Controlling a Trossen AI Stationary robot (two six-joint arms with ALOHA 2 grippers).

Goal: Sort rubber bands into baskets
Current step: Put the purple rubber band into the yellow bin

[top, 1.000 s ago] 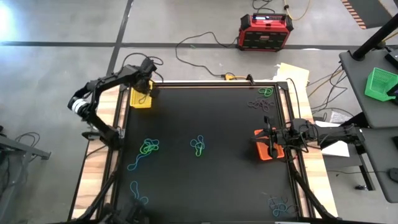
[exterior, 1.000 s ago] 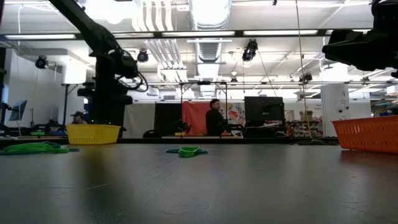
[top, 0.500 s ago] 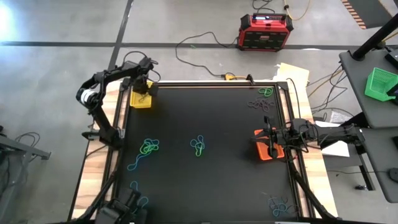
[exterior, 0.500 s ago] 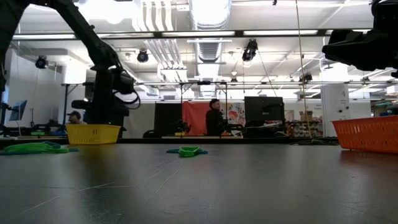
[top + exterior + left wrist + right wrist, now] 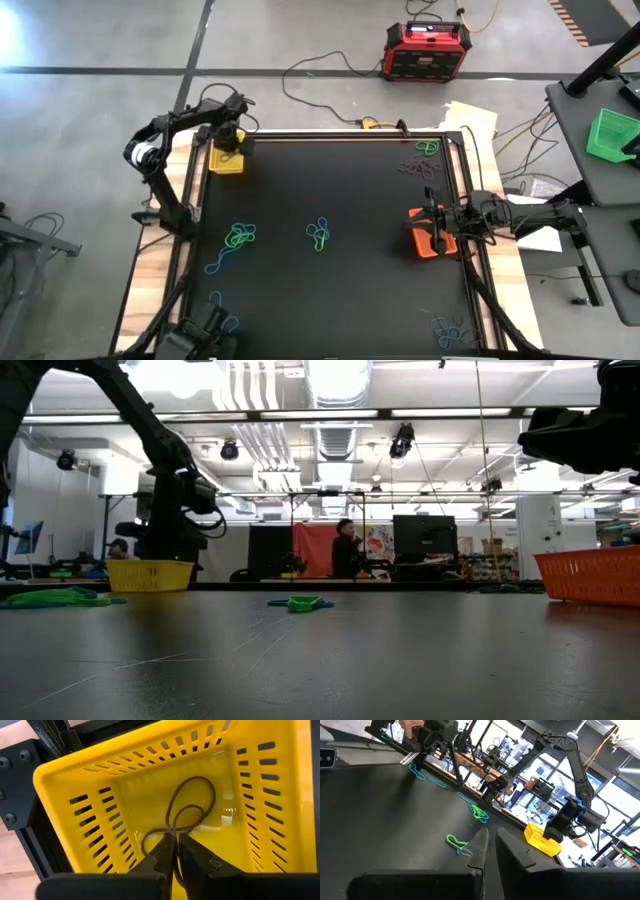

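Dark brown rubber band point(image 5: 187, 810) lay looped on the floor of the yellow slotted plastic basket point(image 5: 125, 805) at the black table's point(image 5: 330, 190) far left corner. Left gripper point(image 5: 175, 851) hung inside the basket, jaws nearly pressed together, one strand running between their tips. Right gripper point(image 5: 491, 840) hovered over the orange mesh basket point(image 5: 422, 246), jaws nearly closed, empty.
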